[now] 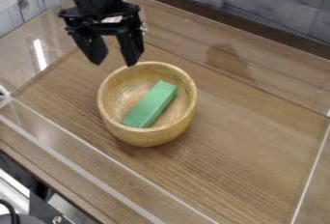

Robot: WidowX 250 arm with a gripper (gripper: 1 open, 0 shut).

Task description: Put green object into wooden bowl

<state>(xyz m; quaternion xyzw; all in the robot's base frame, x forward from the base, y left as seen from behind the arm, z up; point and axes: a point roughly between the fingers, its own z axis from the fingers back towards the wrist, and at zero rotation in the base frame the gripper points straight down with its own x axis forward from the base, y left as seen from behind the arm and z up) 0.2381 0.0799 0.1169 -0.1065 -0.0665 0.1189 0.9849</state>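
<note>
green block: the flat rectangular bright green block (151,104) lies inside the round light-tan wooden bowl (118,113), near frame centre
black pincer: the black pincer (103,58) is released, at upper left

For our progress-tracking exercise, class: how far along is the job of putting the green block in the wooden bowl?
Done: the green block lies inside the wooden bowl, leaning along its inner wall. In hand: nothing seen; the claw is open, beyond the bowl's far rim. Left: apparently nothing, except perhaps moving the arm away.
</note>
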